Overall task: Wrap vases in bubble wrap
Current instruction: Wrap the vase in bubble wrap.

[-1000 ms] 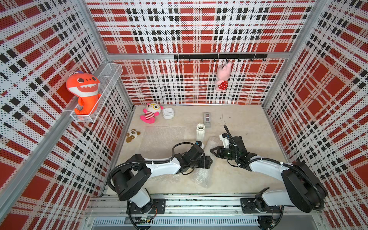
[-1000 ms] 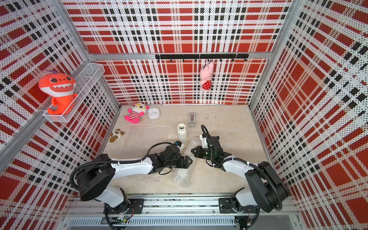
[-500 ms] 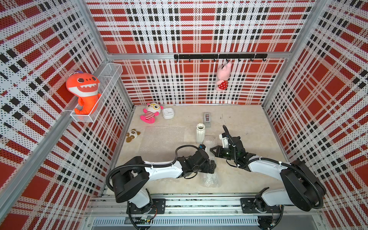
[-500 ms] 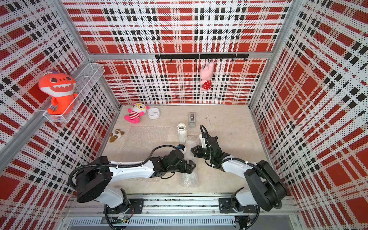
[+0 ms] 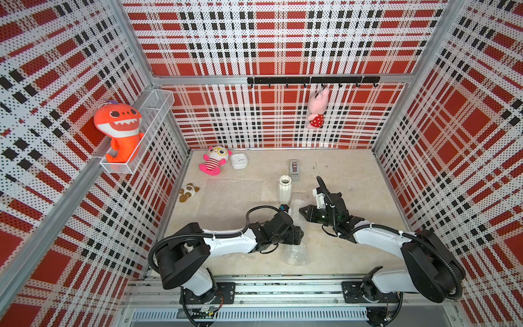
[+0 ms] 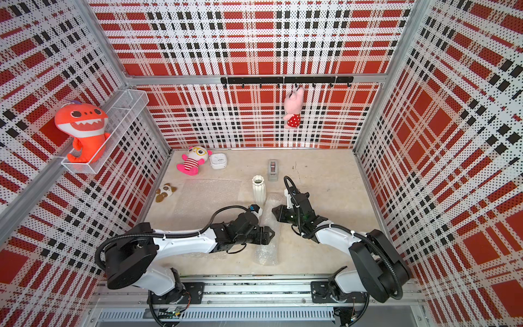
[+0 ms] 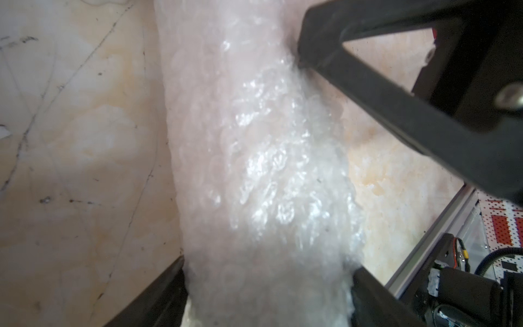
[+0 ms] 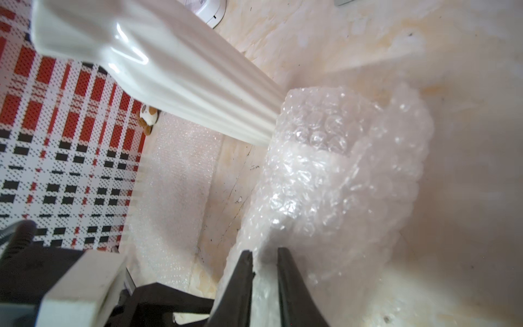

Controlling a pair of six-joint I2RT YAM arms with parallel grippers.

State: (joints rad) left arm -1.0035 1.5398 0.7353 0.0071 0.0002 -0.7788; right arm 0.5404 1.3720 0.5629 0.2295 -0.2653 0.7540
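A white ribbed vase (image 5: 285, 189) stands upright mid-table, also close in the right wrist view (image 8: 184, 76). Left of it a flat bubble wrap sheet (image 5: 230, 198) lies spread out. A second sheet is rolled into a long bundle (image 5: 295, 249) lying front to back; what is inside it is hidden. My left gripper (image 5: 300, 236) has its fingers (image 7: 376, 300) pressed on both sides of the bundle (image 7: 254, 141). At the bundle's far end, my right gripper (image 8: 264, 252) holds its jaws slightly apart, with the wrap's edge in the gap.
A grey tape dispenser (image 5: 294, 169) stands just behind the vase. A small white box (image 5: 239, 161) and a pink plush (image 5: 212, 162) sit at the back left, and a panda toy (image 5: 188, 192) lies by the left wall. The metal rail (image 5: 283, 279) runs along the front.
My left gripper slid forward along the bundle and closed in on it. My right gripper's jaws, shut on the wrap before, have parted a little.
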